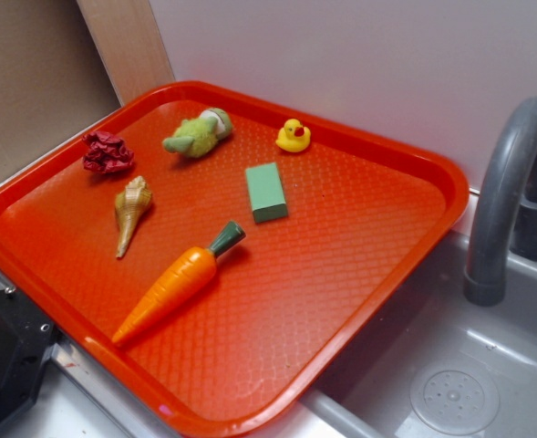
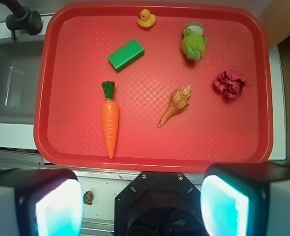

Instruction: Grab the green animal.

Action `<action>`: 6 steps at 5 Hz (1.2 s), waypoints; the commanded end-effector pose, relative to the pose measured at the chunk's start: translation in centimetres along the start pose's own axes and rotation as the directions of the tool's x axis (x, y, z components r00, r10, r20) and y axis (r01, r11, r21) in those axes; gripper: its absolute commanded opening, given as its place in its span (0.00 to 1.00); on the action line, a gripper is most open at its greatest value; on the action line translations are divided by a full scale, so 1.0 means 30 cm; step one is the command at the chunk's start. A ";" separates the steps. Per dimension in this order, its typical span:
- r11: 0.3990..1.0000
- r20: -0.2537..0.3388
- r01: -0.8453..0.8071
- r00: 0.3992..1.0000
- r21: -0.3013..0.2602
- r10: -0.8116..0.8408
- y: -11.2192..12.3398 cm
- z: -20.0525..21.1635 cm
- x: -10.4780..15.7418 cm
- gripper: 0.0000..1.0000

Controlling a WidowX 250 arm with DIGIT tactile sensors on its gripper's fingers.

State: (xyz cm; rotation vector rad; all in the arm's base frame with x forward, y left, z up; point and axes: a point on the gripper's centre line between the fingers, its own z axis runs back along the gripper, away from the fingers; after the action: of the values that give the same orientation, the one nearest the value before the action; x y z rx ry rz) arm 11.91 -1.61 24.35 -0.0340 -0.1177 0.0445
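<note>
Waiting to begin: nothing is grabbed yet.
The gripper (image 2: 142, 196) hangs wide open and empty above the red tray's (image 2: 56, 147) near edge; the green plush animal (image 2: 194, 42) lies untouched near the far rim, beside the yellow duck (image 2: 145, 18).

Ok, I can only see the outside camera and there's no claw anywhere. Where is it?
Observer: The wrist view shows the claw pulled back behind the tray's near edge, with its pads wide apart.
Operator: Is it holding something?
Observer: No, there is nothing between the pads. In that view the green animal lies far ahead and to the right, near the tray's far rim.
</note>
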 end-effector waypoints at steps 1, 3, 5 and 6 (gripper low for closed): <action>1.000 0.000 0.000 1.000 0.000 0.000 0.000 0.000 0.000 1.00; 0.977 0.114 -0.211 0.971 -0.013 0.211 0.026 -0.004 0.280 1.00; 0.940 0.261 -0.341 0.909 0.019 0.325 0.158 -0.054 0.515 1.00; 0.938 0.307 -0.341 0.901 0.061 0.308 0.223 -0.152 0.585 1.00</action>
State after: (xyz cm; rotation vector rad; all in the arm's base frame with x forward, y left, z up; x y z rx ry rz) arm 29.61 4.43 19.82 0.0664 -0.3599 0.3668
